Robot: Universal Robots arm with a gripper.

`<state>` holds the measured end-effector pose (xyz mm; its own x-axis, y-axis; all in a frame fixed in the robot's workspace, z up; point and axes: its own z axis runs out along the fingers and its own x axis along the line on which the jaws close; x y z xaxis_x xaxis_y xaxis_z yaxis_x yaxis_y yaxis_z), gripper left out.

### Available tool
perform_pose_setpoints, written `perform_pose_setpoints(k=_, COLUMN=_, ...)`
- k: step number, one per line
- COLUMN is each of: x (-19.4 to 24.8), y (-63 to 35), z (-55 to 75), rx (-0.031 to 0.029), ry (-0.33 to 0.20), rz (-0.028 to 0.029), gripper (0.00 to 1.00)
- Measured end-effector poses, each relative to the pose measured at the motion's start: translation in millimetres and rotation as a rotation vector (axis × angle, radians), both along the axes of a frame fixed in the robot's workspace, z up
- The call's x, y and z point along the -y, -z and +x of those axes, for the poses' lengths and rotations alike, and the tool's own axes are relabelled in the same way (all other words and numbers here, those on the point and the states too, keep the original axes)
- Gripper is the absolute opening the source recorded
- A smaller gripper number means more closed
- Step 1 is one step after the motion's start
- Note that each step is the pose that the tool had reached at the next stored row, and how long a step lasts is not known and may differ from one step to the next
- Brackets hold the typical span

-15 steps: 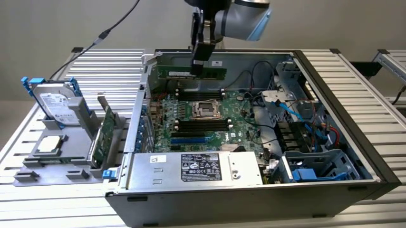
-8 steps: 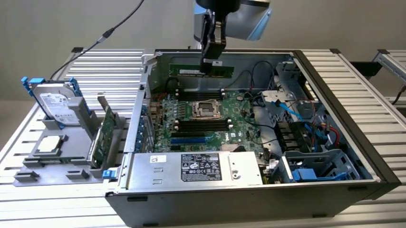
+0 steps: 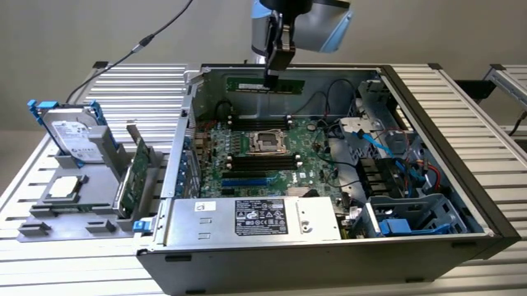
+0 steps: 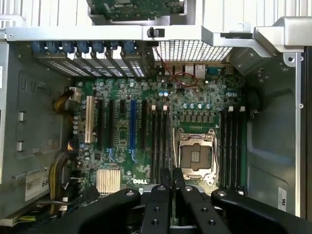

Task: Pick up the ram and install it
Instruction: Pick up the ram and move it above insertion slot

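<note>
The end effector point(image 3: 273, 74) hangs over the open computer case point(image 3: 329, 271) and is clenched on the ram point(image 3: 247, 84). The ram is a thin green stick. It is held up in the air by its middle, lying sideways, near the far wall of the case and apart from the big green board point(image 3: 307, 149) below. In the wrist view, the two dark fingers point(image 4: 158, 204) are pressed close together, and the board lies under them. On the board there is a square silver chip holder point(image 3: 265, 141) with long black slots point(image 3: 259, 162) beside it. A gray power box point(image 3: 255, 219) sits at the near end of the case. On the exterior view's left, a hard drive point(image 3: 74, 132) and a wider green card point(image 3: 136, 176) stand on the worktop point(image 3: 140, 86).
</note>
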<state>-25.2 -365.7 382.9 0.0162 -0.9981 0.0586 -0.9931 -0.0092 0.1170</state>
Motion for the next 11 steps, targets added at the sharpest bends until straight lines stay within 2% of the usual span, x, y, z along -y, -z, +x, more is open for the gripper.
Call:
perform_pose_setpoints(k=2, x=-6.3, y=1.0, z=0.0, rx=0.0058, ry=0.000, rz=-0.0033, gripper=0.13)
perform_pose_setpoints(k=3, x=-8.3, y=1.4, z=0.0, rx=0.0112, ry=0.000, rz=-0.0060, gripper=0.13)
perform_pose_setpoints(k=6, x=-10.9, y=2.6, z=0.0, rx=0.0397, ry=0.000, rz=-0.0163, gripper=0.13)
perform_pose_setpoints(k=7, x=-11.2, y=3.0, z=0.0, rx=0.0429, ry=0.000, rz=-0.0216, gripper=0.13)
perform_pose_setpoints(k=8, x=-11.2, y=3.1, z=0.0, rx=0.0430, ry=0.000, rz=-0.0241, gripper=0.13)
perform_pose_setpoints(k=11, x=-11.2, y=3.0, z=0.0, rx=0.0430, ry=0.000, rz=-0.0242, gripper=0.13)
